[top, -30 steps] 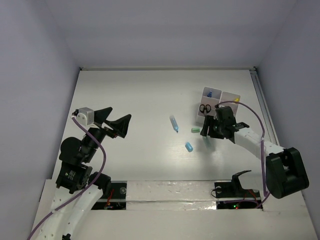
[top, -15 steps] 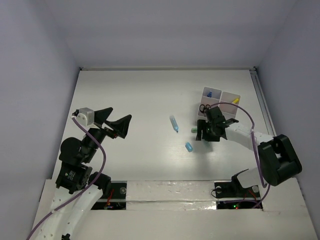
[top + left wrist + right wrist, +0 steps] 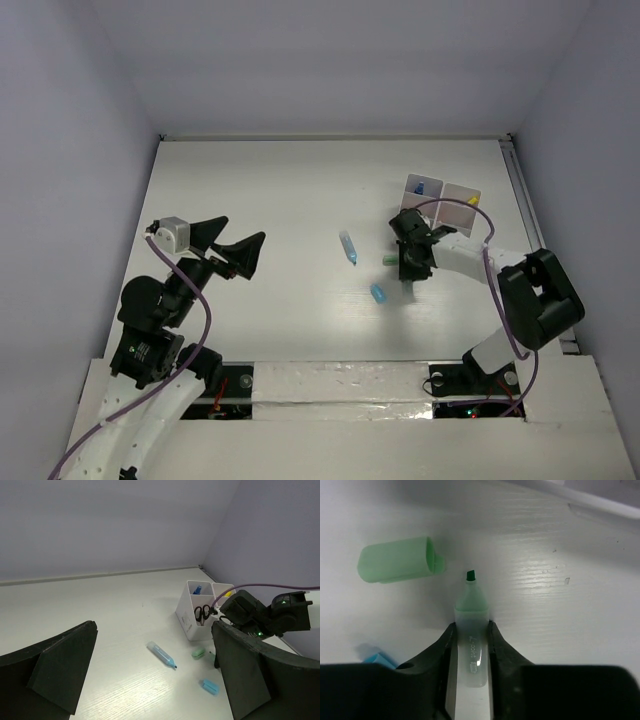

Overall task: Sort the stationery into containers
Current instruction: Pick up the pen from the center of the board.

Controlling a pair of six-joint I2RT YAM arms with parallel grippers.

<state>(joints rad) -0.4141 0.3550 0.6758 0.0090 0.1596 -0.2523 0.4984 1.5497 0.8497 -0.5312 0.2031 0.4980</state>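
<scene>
- The green highlighter [image 3: 470, 605] is a short, stiff plastic tube. I judge it light and somewhat slick, so it could roll or twist if it is pinched off-centre.
- It is uncapped, with its dark chisel tip bare and pointing away from the right wrist camera. The tip is the one soft, smudging part and should be kept off the counter [image 3: 270, 200] and the box walls.
- The best hold is across the clear barrel behind the coloured cone. That is where the right pincer [image 3: 470, 627] has it, with both fingers pressed flat against opposite sides of the barrel and clenched on it.
- The highlighter lies on the counter just in front of the containers [image 3: 184, 620]. I cannot tell whether it has left the surface.
- Its green cap [image 3: 400, 560] lies loose just beside the tip, without touching it. A blue cap [image 3: 372, 657] sits near the pincer's left finger.
- A blue marker [image 3: 348, 247] lies further left on the counter, well apart from the highlighter.
- The scissors [image 3: 202, 614] stand in the near compartment of the containers.
- The right arm reaches forward and curls inward, with the wrist low and the fingers coming down to the counter at a steep angle.
- The left pincer [image 3: 235, 243] is held high over the left side, fully released and grasping nothing, with its arm folded back over its base.
</scene>
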